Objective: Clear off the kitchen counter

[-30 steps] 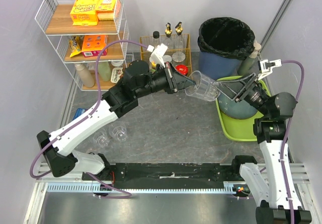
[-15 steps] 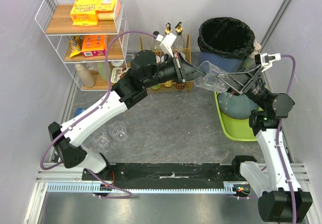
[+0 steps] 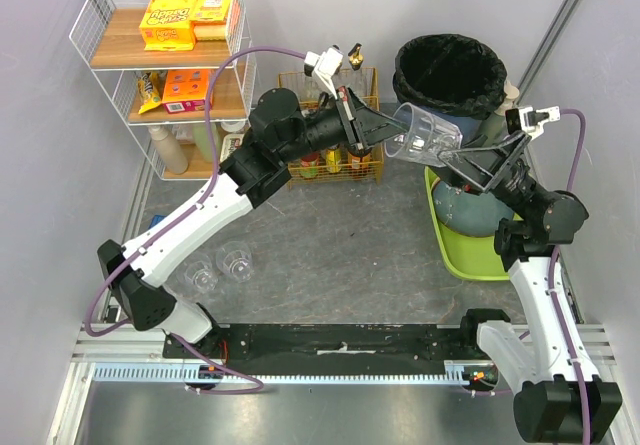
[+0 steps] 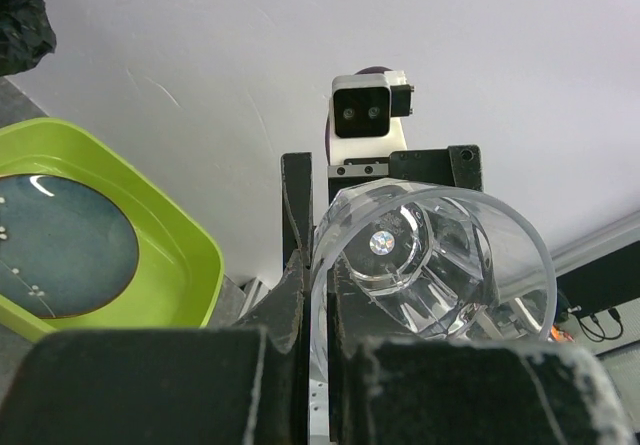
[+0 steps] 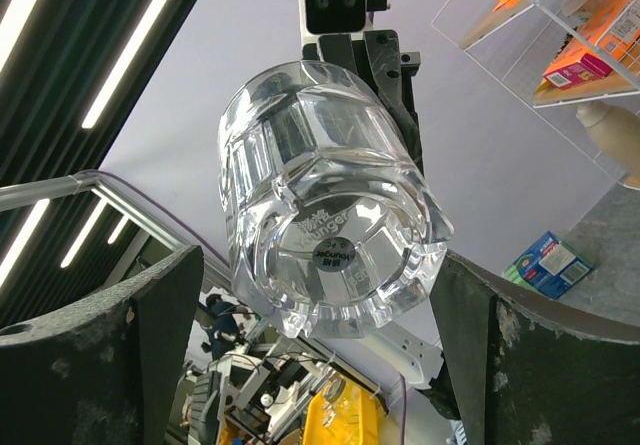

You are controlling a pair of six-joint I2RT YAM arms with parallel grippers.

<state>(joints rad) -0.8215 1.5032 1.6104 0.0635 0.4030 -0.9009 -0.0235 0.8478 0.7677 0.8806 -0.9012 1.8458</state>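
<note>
Left pincer (image 3: 388, 128) pinching rim wall of clear cup (image 3: 425, 137), narrow, wall running between its fingers (image 4: 295, 265). Cup hanging in air on its side, base pointing at right arm. Right pincer (image 3: 453, 155) gaping wide, fingers (image 5: 100, 355) flanking cup base, not touching it. Dark grey counter (image 3: 340, 245) lying below, between wire rack (image 3: 98, 25) and lime-green tray (image 3: 470, 263), carrying two small glasses (image 3: 237, 261) near left arm base. Black-lined bin (image 3: 450, 70) standing beyond cup.

Pale walls (image 3: 300, 5); white wire rack (image 3: 115, 50); bright ceiling strips (image 5: 128, 53).
</note>
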